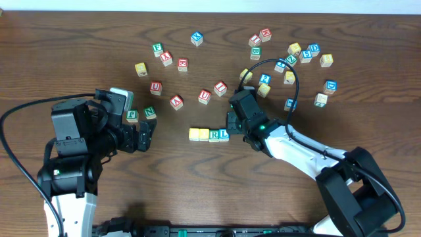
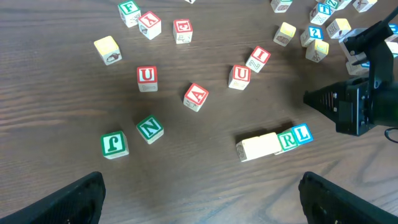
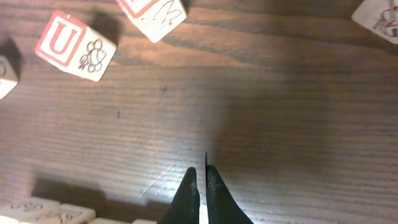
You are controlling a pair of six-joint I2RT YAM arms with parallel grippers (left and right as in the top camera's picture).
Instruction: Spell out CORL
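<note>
count: four cubes stand in one row at the middle of the table (image 1: 99, 26), touching side by side. from left to right they are two yellow cubes (image 1: 198, 134), the green-framed r cube (image 1: 214, 136) and the blue-framed l cube (image 1: 224, 135). on the far side of the row i count about twenty-seven loose cubes. eleven are in the left group (image 1: 176, 101) and sixteen in the right cluster (image 1: 289, 78); several in the cluster crowd together, so treat that figure as approximate. you have two arms and two claws.

position: your right claw (image 1: 231, 124) sits just beside the right end of the row, next to the l cube. i cannot tell whether it touches. its fingers (image 3: 189, 202) are clenched together with nothing between them, over bare wood. your left claw (image 1: 143, 135) is well to the left of the row. its fingers (image 2: 74, 202) are spread wide, released and empty. two green cubes lie just on its far side.

writing: "r" and "l" read clearly on the row. the letters on the two yellow cubes cannot be read. among the loose cubes you can read:
- a red "u" (image 2: 147, 75)
- a second red "u" (image 2: 240, 74)
- a red "a" (image 2: 196, 95)
- a green "n" (image 2: 150, 128)
- a green "j" (image 2: 114, 144)
- a green "f" (image 2: 129, 7)
- a blue "x" (image 1: 197, 38)

some of the rest are too small to read.
</note>
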